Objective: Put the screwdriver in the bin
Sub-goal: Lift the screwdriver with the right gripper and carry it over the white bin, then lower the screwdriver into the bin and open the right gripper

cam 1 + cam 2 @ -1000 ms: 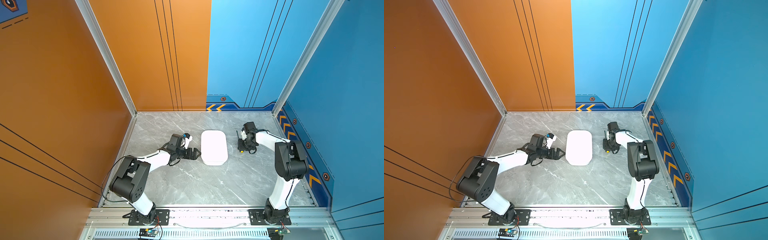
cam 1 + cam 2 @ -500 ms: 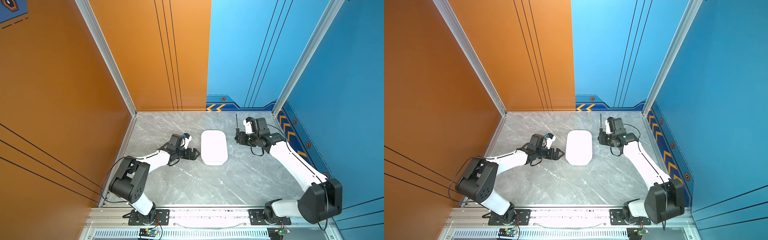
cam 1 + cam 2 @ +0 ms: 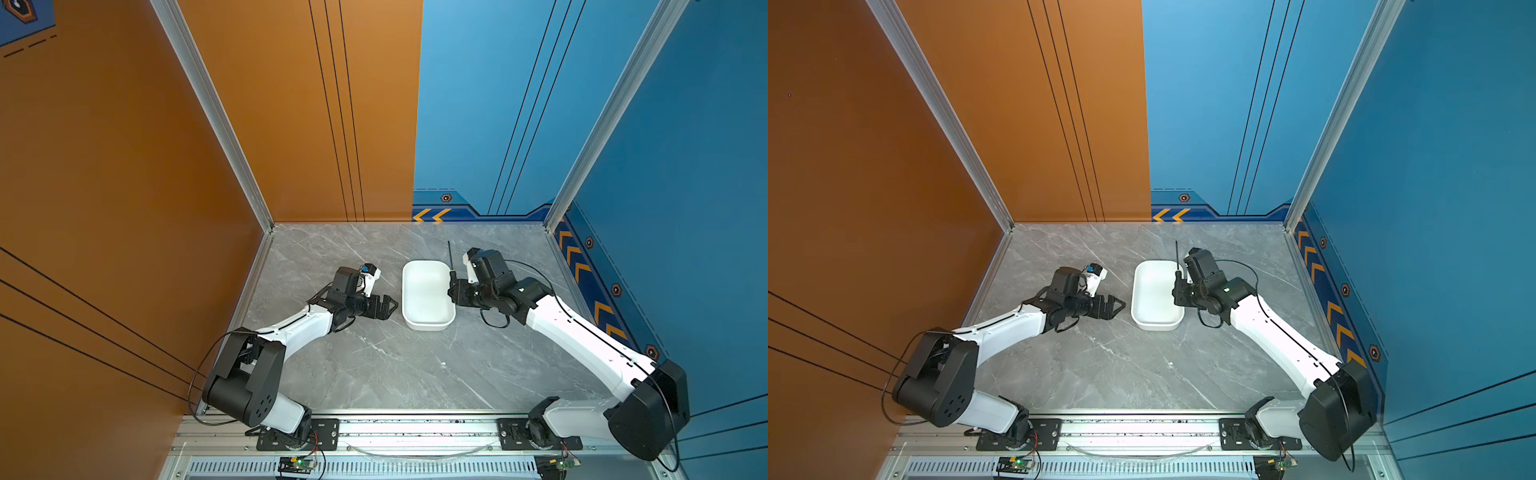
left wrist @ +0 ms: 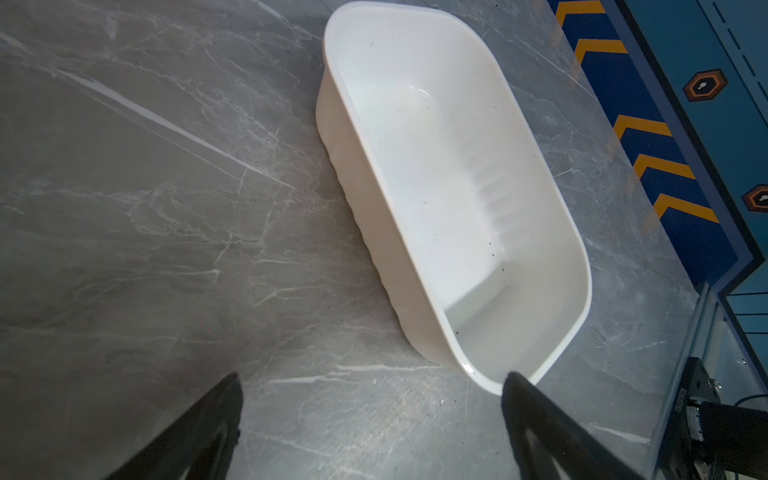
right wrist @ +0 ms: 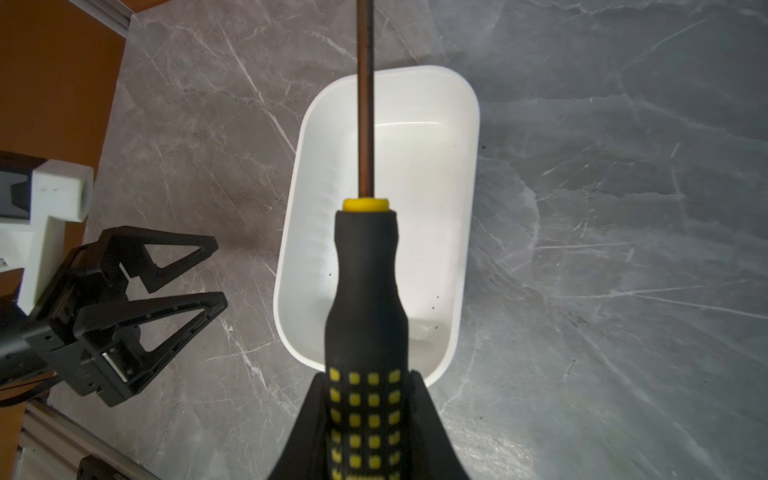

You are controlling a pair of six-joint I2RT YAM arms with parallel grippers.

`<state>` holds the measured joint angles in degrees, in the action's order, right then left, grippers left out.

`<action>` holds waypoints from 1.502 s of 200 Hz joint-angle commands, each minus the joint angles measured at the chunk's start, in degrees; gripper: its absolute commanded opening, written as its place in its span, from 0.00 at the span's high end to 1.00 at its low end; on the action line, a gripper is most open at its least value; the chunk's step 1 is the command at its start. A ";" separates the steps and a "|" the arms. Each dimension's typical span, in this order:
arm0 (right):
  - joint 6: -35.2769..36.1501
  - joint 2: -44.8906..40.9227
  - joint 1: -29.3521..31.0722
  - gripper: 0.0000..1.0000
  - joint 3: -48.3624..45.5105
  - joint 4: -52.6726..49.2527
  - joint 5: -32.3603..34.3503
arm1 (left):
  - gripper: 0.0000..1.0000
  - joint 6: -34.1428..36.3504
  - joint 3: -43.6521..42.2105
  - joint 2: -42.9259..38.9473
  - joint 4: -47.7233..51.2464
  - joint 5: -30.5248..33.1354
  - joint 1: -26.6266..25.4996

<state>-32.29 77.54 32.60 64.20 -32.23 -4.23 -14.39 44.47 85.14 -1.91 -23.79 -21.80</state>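
- Screwdriver, small, with a black handle, yellow squares, a yellow collar and a thin dark shaft [image 5: 365, 291], is up in a grip over the tub!
- Left side: the left gripper [image 3: 390, 307] hovers above the grey marble tabletop [image 3: 374, 374], fingers spread wide, just beside the tub.
- Centre: the shallow white plastic bin with rounded corners [image 3: 428, 326] lies lengthwise between both arms.
- Right side: the right gripper [image 5: 368, 376] pinches the spotted handle at the bin's right rim, with the shaft aimed at the back wall.
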 commanded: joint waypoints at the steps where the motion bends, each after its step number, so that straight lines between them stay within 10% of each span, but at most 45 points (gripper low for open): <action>1: -3.49 4.02 2.14 0.93 -0.30 3.96 2.45 | 0.02 -0.15 -1.09 -1.18 -0.20 0.23 0.37; 300: -9.76 27.14 6.42 0.91 6.65 5.60 8.54 | 0.02 0.15 -2.16 -2.00 1.30 2.75 0.72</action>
<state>-40.99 103.88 38.54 70.15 -25.04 2.24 -14.55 43.05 83.79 -1.67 -22.24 -21.65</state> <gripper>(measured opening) 0.211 0.979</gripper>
